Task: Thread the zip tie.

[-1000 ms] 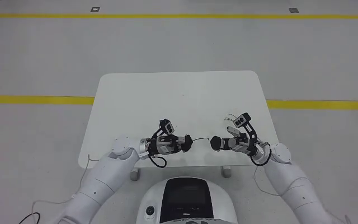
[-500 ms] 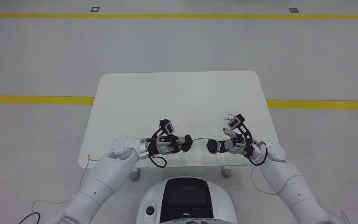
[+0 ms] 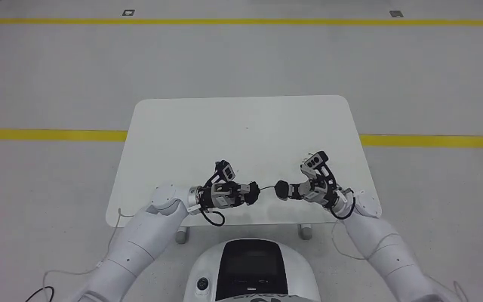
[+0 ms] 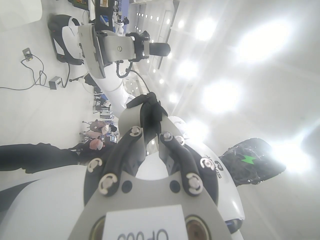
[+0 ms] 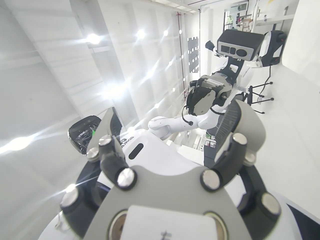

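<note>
A thin black zip tie is held level above the table's front edge. My left gripper is shut on one end of it; in the left wrist view the black strip sticks out past the closed left gripper. My right gripper faces it from the other side, right at the tie's free end. In the right wrist view the right gripper is open, its fingers wide apart with nothing between them. Whether the tie's tip touches it I cannot tell.
The white table is bare in front of both arms. Both grippers hover near its front edge. A yellow floor line runs behind the table on either side.
My right gripper has moved left toward the zip tie's free end, closing the gap. The left arm and the tie have stayed where they were.
</note>
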Controlling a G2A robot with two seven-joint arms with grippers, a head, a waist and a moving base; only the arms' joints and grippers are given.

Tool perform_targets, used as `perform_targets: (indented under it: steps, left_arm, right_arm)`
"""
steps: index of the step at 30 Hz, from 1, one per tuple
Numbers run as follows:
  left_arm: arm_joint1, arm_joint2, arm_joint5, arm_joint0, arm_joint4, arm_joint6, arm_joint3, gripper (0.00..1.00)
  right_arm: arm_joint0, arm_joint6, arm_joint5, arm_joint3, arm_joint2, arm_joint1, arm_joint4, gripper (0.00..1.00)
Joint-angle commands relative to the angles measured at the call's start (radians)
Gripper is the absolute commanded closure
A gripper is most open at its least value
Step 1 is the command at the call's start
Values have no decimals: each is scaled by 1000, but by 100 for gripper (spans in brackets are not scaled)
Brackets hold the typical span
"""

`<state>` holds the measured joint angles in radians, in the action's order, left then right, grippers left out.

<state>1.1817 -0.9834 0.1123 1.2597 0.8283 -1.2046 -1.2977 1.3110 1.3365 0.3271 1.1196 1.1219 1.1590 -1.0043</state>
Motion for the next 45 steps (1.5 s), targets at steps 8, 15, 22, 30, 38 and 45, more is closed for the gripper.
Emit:
perform_targets:
  steps: [8, 15, 22, 30, 38, 45]
  left_arm:
    - [0, 0, 0, 0, 0, 0, 0, 100]
    - [0, 0, 0, 0, 0, 0, 0, 100]
    - [0, 0, 0, 0, 0, 0, 0, 100]
    - [0, 0, 0, 0, 0, 0, 0, 100]
    - [0, 0, 0, 0, 0, 0, 0, 100]
    - [0, 0, 0, 0, 0, 0, 0, 100]
  right_arm:
    - [10, -22, 0, 25, -4, 1, 21, 0]
    - [30, -24, -33, 52, 6, 0, 25, 59]
    - [34, -40, -76, 51, 14, 1, 24, 70]
    - [34, -52, -98, 51, 21, 1, 44, 78]
    - [38, -40, -101, 56, 29, 3, 39, 84]
    - [44, -7, -104, 64, 41, 2, 43, 80]
